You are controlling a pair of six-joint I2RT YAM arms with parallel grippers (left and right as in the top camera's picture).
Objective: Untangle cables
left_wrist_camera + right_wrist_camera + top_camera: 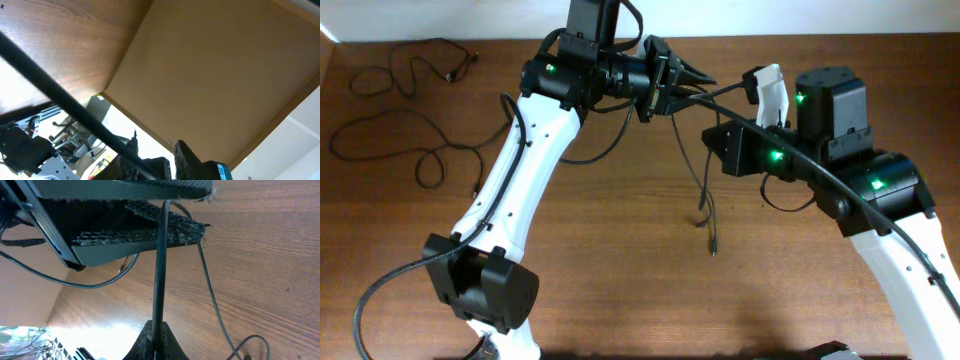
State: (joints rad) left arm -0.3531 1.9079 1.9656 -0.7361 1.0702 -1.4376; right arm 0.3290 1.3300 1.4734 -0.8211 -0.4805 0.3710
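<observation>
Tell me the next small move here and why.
Probably close the left gripper fully before pulling the arms apart. The right wrist view shows its pads nearly together where a loose strand drops to the table, while the right gripper is shut but not on the cable running between the arms; whether the left grip is secure cannot be told.

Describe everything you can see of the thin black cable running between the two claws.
The cable is a thin, black, flexible cord, rubbery-looking. The shut right claw does not pinch it, and it curves to the left claw; a slack strand, seemingly the same cord, trails from there to the wooden table, ending in a small plug. Whether the left claw grips it is unclear.
</observation>
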